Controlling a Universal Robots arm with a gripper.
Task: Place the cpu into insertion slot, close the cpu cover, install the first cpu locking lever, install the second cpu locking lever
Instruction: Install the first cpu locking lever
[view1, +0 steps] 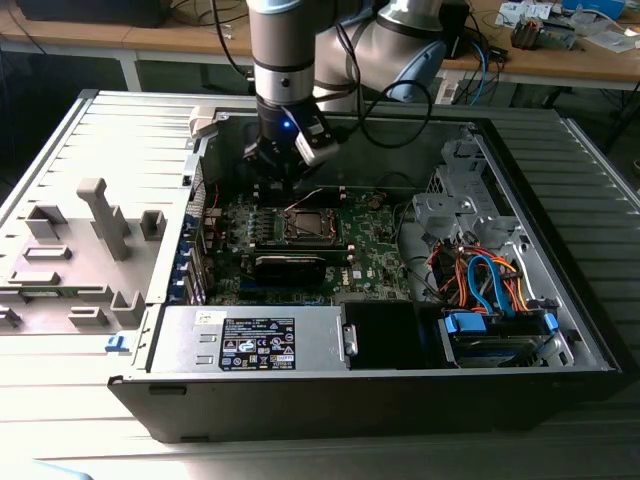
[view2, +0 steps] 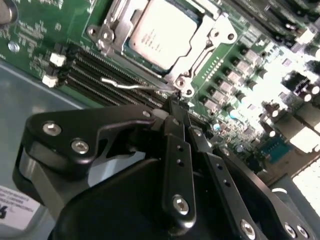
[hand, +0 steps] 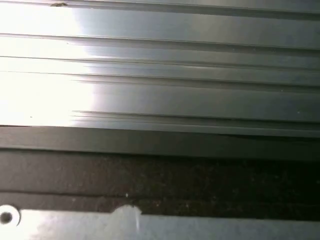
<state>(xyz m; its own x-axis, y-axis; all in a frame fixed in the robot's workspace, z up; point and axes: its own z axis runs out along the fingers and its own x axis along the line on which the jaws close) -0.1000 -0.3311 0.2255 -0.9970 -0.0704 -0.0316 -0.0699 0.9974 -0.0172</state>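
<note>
Your end effector (view2: 182, 117), fingers seemingly closed and empty, sits beside the cpu (view2: 162, 32), which is seated under the cpu cover (view2: 200, 50), probably to work a lever.

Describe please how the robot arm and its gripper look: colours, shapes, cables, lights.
The arm is built of round silver-grey tubes with light blue joint caps. A black cable loops beside it, and a small blue light glows at the wrist. In the second wrist view, the gripper is matte black, with angular linkage plates held by silver screws and two narrow flat fingers with small holes along them.
</note>
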